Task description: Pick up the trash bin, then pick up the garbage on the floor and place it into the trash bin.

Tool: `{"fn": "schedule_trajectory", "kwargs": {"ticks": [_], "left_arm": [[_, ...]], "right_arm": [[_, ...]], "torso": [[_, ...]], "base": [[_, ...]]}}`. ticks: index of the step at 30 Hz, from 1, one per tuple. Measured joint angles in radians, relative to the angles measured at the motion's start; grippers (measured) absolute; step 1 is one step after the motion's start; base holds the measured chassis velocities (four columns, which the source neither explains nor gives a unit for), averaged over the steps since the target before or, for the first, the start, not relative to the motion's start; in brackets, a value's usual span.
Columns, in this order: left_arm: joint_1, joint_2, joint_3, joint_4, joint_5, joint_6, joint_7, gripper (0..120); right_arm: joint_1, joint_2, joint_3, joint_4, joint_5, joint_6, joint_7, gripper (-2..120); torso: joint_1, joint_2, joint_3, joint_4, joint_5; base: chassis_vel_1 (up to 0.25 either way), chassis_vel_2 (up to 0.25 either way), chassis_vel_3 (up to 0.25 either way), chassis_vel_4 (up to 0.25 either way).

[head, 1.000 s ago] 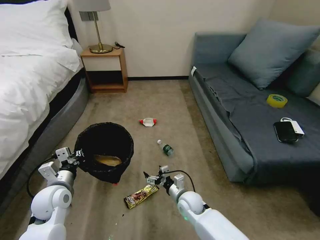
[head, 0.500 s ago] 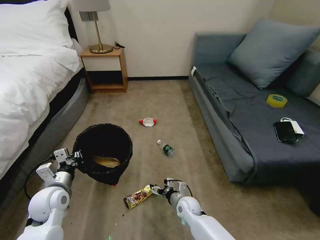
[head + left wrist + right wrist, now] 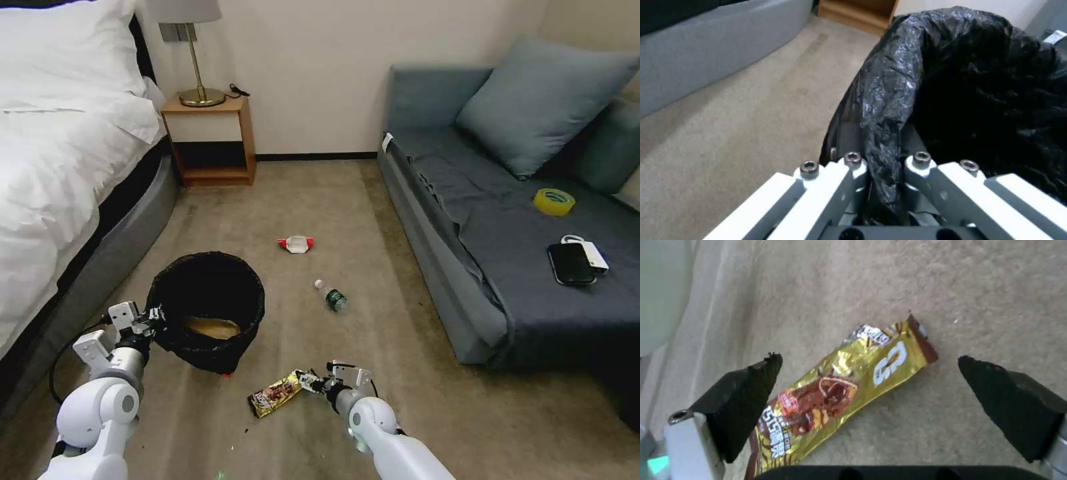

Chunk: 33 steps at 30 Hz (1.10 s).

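Black-lined trash bin (image 3: 207,310): held at its near rim, tilted over the carpet beside the bed (image 3: 60,173).
Left gripper (image 3: 882,173): clamped on the bin's crinkled bag edge.
Right gripper (image 3: 867,386): fingers spread wide, low over the gold-brown wrapper (image 3: 835,396) on the floor.
Other garbage: clear bottle (image 3: 331,295) mid-floor near the sofa's (image 3: 467,267) front edge; red-white wrapper (image 3: 295,244) farther toward the nightstand (image 3: 210,140).

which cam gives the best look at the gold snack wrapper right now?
Right wrist view: the gold snack wrapper lies flat on the carpet between the open pads of the right gripper, print readable. Head view shows it small, just ahead of that gripper.
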Motion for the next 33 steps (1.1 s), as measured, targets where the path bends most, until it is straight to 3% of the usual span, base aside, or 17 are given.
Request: {"fn": "schedule_trajectory", "kwargs": {"ticks": [9,23,33], "left_arm": [[0.005,-0.009,-0.004,0.007,0.003,-0.007,0.011,4],[0.012,-0.007,-0.02,0.019,0.0,-0.014,0.019,4],[0.015,-0.007,-0.02,0.025,-0.001,-0.019,0.021,4]], "right_arm": [[-0.023,-0.002,-0.051,0.084,0.01,-0.013,0.021,100],[-0.022,0.044,-0.07,0.035,-0.041,0.005,0.005,99],[0.0,0.075,-0.075,-0.039,-0.111,0.027,-0.014,67]], "torso": [[0.0,0.0,0.0,0.0,0.0001],[0.0,0.0,0.0,0.0,0.0],[0.0,0.0,0.0,0.0,0.0]], "base": [[0.0,0.0,0.0,0.0],[0.0,0.0,0.0,0.0],[0.0,0.0,0.0,0.0]]}}
